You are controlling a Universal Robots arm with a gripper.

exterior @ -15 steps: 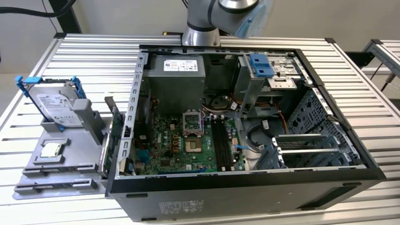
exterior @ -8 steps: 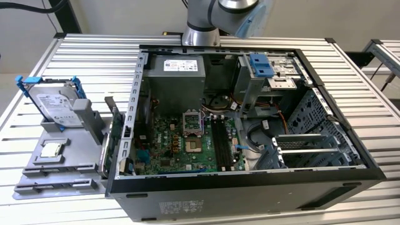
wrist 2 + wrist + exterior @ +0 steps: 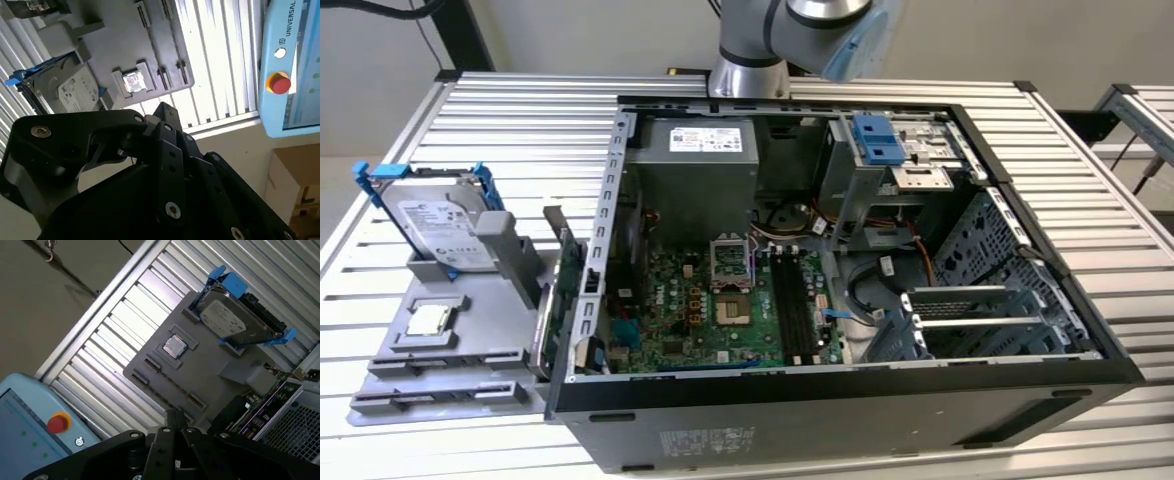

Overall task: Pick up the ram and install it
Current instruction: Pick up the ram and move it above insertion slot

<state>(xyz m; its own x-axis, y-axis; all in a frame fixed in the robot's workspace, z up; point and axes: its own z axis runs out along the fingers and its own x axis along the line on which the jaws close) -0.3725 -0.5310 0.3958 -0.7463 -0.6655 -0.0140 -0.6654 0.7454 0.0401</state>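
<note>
The ram [image 3: 566, 258] is a thin dark stick standing on edge in the long slotted holders on the grey tray [image 3: 454, 350] beside the open computer case [image 3: 854, 400]. In the first wrist view an expansion card's green board [image 3: 252, 412] shows beside the tray. The black memory slots [image 3: 790, 300] lie on the motherboard inside the case. My gripper [image 3: 175, 416] is high above the tray and far from the ram, its black fingers drawn together with nothing seen between them. It also appears in the second wrist view as a gripper [image 3: 165, 111] seen from the side. The arm [image 3: 801, 30] hangs over the back of the table.
A hard drive [image 3: 443, 228] in a blue frame and a small silver processor chip [image 3: 427, 320] sit on the tray. A pendant with a red stop button [image 3: 59, 422] lies beyond the table edge. Drive cages [image 3: 894, 150] and cables fill the case's right half.
</note>
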